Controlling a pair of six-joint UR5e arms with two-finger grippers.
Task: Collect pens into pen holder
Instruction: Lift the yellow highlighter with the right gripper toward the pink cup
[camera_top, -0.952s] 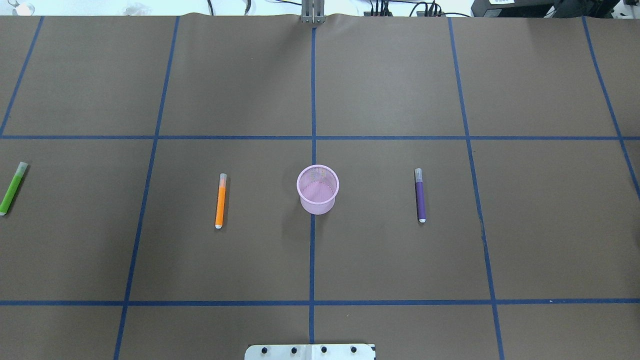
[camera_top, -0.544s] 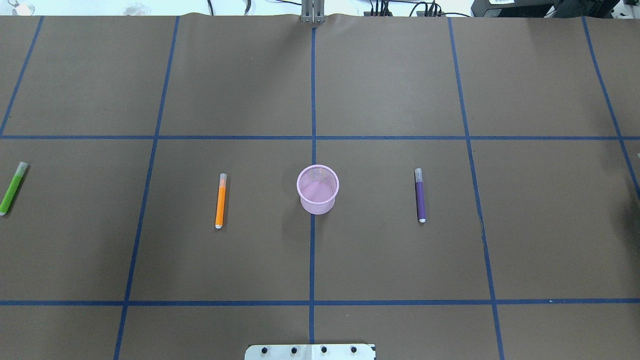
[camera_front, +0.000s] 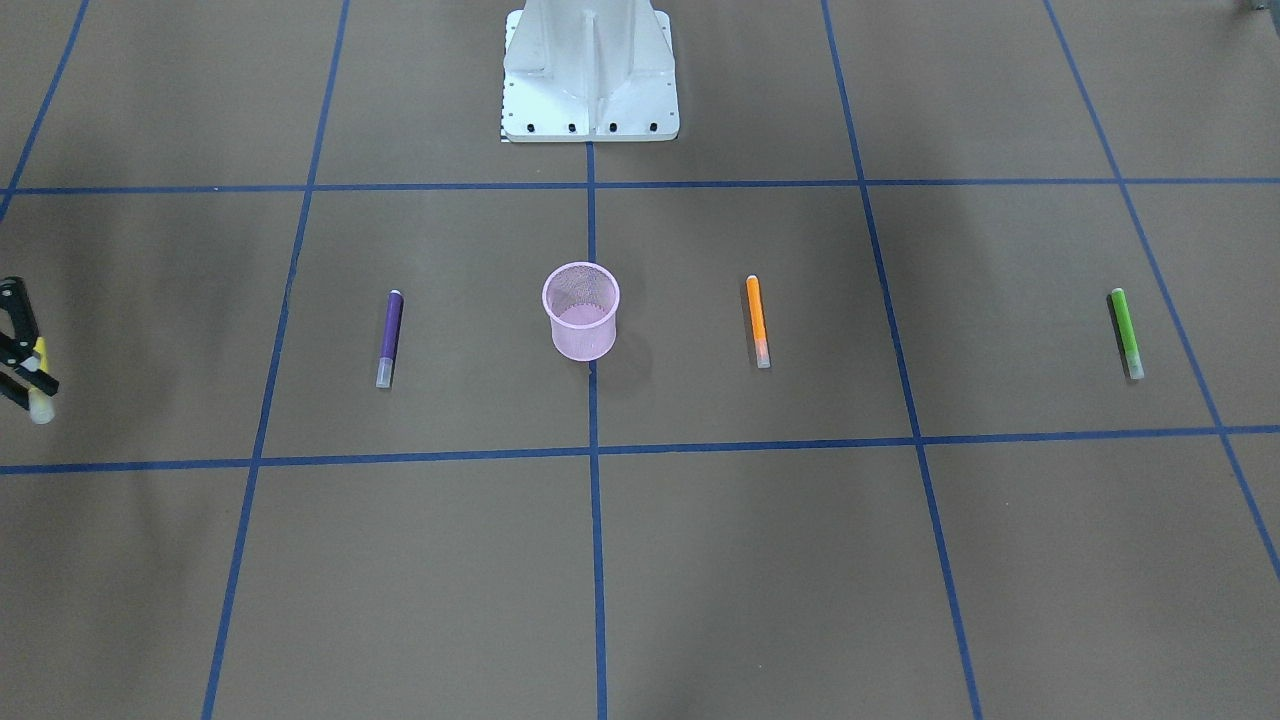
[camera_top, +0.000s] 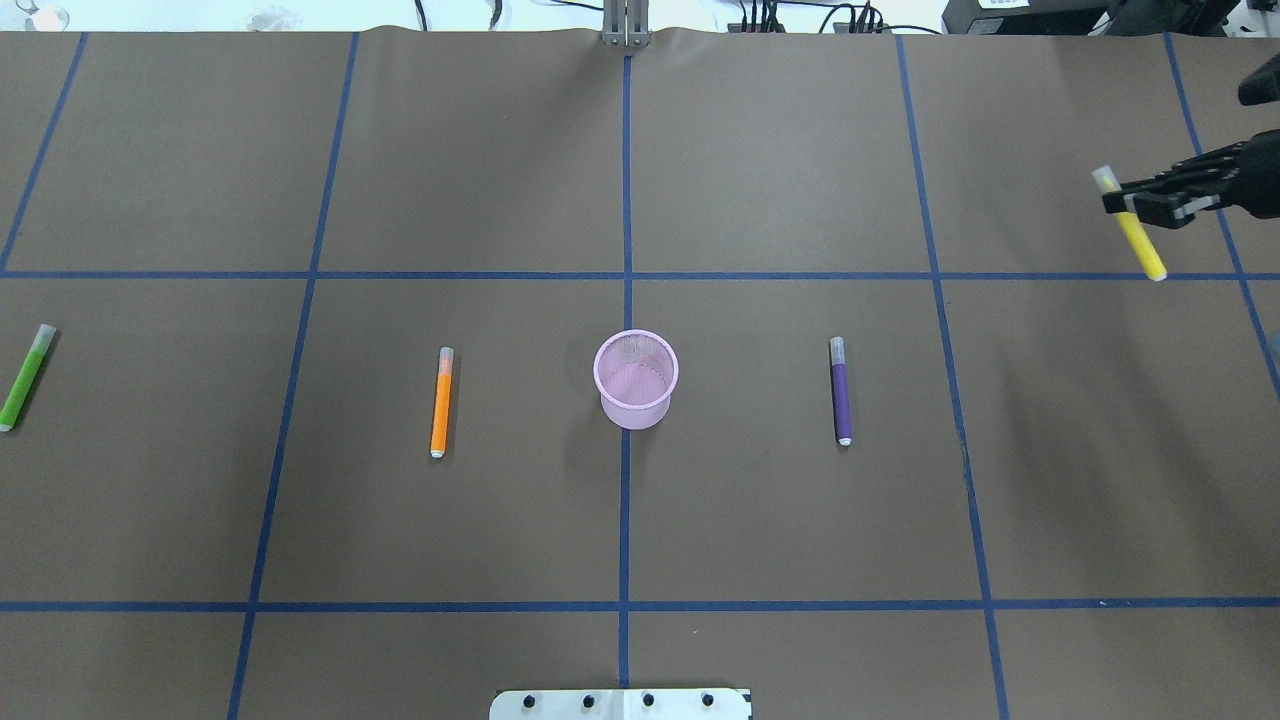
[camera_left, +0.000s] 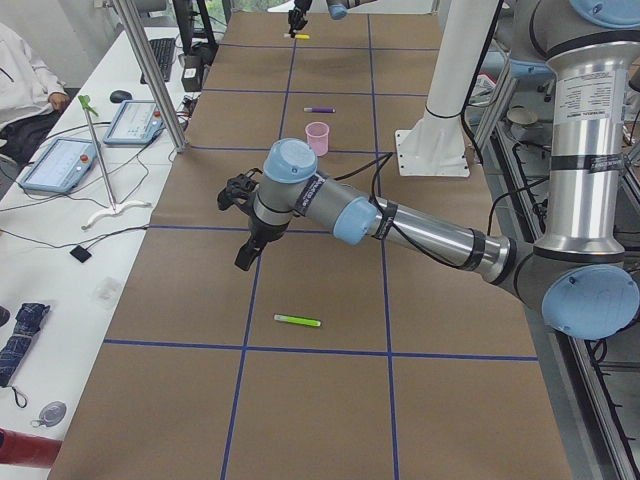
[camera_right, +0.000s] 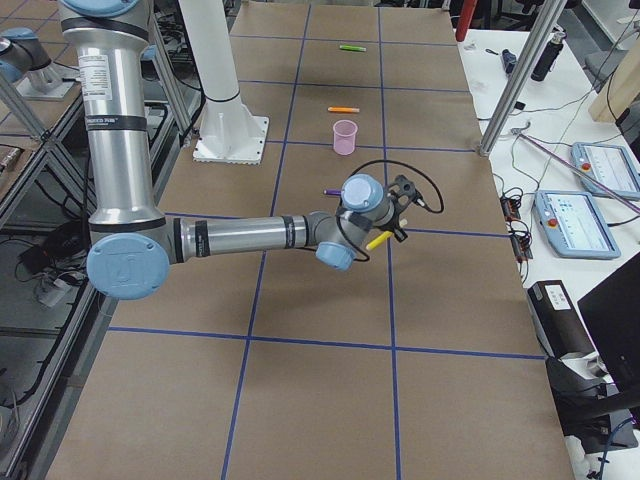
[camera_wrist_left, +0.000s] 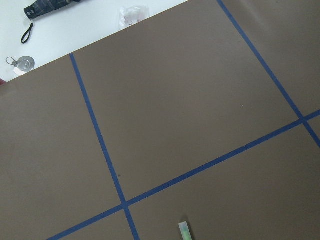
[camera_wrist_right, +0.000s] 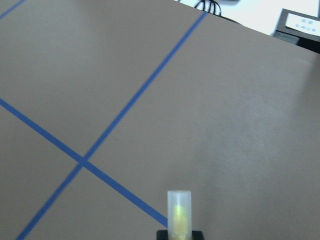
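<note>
The robot's right gripper clamps a slim yellow pen with a translucent pale cap near its capped end, holding it tilted over the table's right end, toward the far edge; the side view suggests it is lifted clear of the surface. The brown paper-covered table with its blue tape grid carries the rest. A small pink wire-mesh pen holder stands upright and empty at the table's middle, on the centre tape line. A purple pen lies flat between the holder and the table's right end, well apart from the cup. An orange pen lies flat on the holder's other side, also well apart from it, cap pointing to the far edge. A green pen lies slightly slanted at the table's left end. The left gripper hangs over the left end of the table, near the green pen but not touching it; whether its fingers are apart or together cannot be told. Its wrist camera catches only the green pen's capped tip at the bottom of its view. The robot's white base plate sits at the middle of the near edge.
</note>
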